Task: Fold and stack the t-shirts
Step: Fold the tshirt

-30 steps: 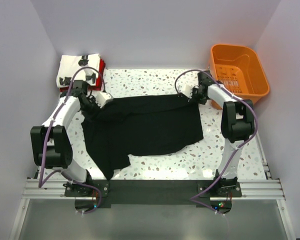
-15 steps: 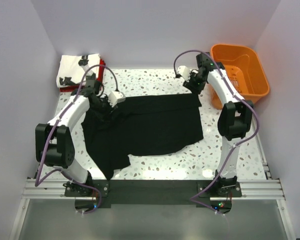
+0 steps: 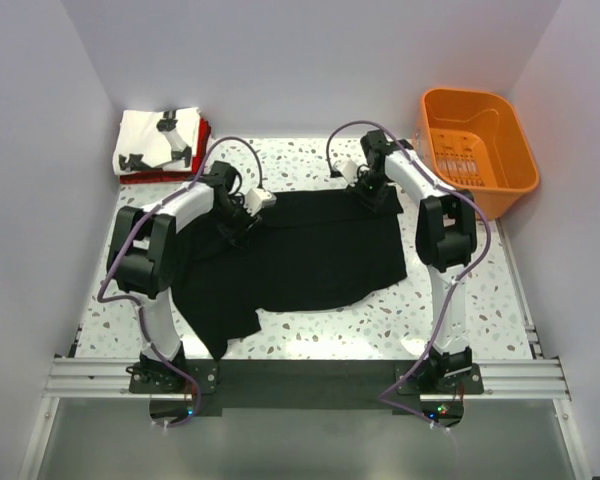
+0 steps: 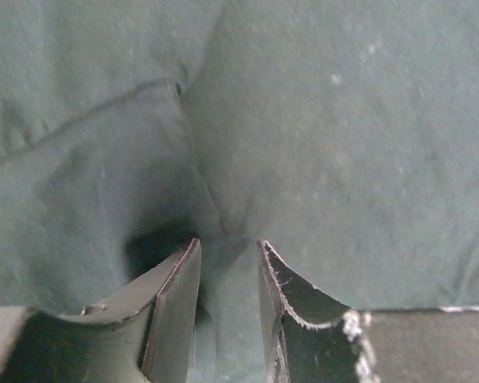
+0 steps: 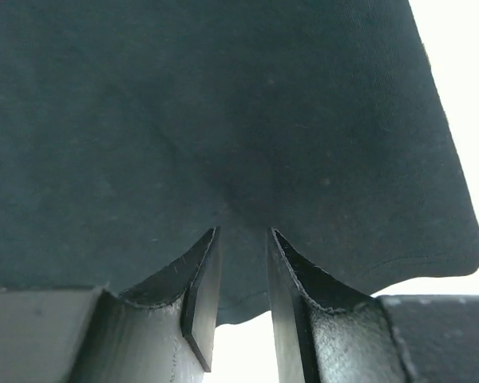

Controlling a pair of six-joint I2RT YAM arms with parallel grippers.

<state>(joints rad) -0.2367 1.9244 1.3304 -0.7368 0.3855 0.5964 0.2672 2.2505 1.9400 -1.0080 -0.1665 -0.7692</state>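
Black t-shirt (image 3: 310,250) lay partly folded in the middle of the speckled table (image 3: 310,165), with one sleeve trailing toward the near left. White t-shirt (image 3: 155,140) sat folded on the red t-shirt (image 3: 202,135) in the far left corner. Orange basket (image 3: 480,185) was far right, well apart from the cloth.

Change over the last second: both claws had been clamped on the outer ends of the shirt's far edge, then let go and opened. Both arms then swung inward. The shirt itself barely shifted, so the release left it laid out.

Left gripper (image 4: 227,243) was now down on the far-left part of the shirt, just beside a sleeve seam. Its jaws were parted with a narrow gap and a pucker of cloth ran into that gap. Right gripper (image 5: 244,231) was down at the far right corner near the hem, also narrowly parted with cloth lying smooth ahead of the tips. Neither looked clamped yet.

Read: the spreading step was done and a new grasp was being set up along the far edge, probably for the next fold. Folding of this shirt had started, and stacking it on the other two was still to come. Risk: pinching only the top layer.
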